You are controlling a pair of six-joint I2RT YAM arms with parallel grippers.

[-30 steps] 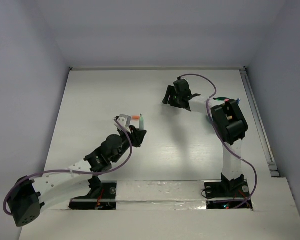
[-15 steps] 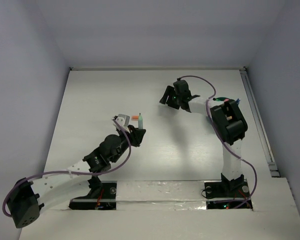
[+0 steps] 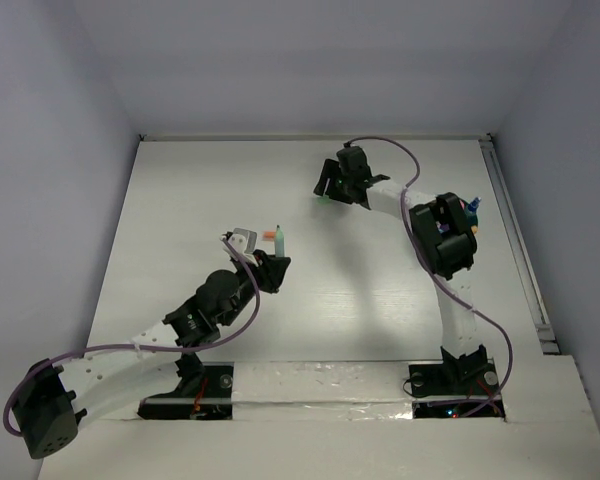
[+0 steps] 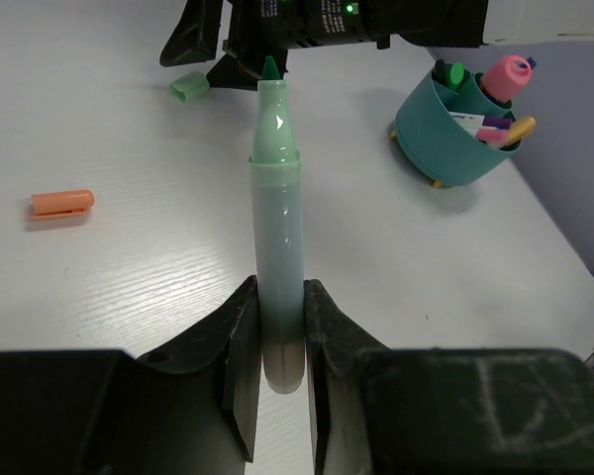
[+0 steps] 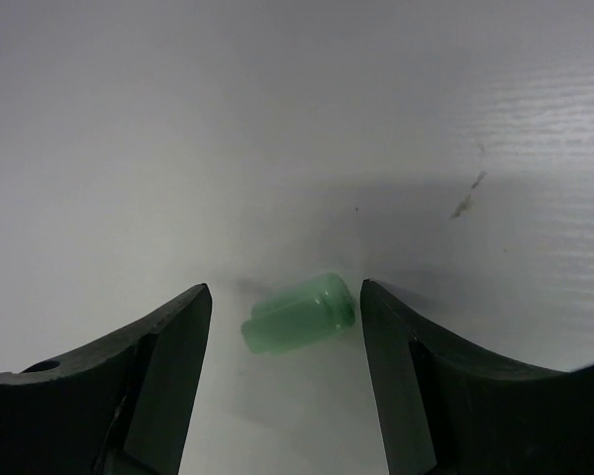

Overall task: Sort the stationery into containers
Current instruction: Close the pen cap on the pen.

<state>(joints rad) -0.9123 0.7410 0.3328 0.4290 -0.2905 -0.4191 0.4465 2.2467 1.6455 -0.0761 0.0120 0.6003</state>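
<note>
Likely light, rigid and slippery, the green cap (image 5: 299, 313) lies between wide-spread right fingers (image 5: 158, 386), so pinch its middle; left fingers (image 4: 240, 346) hold the marker (image 4: 277, 237).

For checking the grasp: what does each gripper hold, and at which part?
The left gripper clamps the uncapped green marker at its rear end. The right gripper, open around the green cap, holds nothing.

Nothing legible in any view. Left wrist view, top centre: small white print (image 4: 277, 8) on the right arm's black housing (image 4: 396, 20), too small to read. Upper right: white label (image 4: 467, 121) on an item in the teal tub (image 4: 441, 153), with tiny print that is unreadable too
</note>
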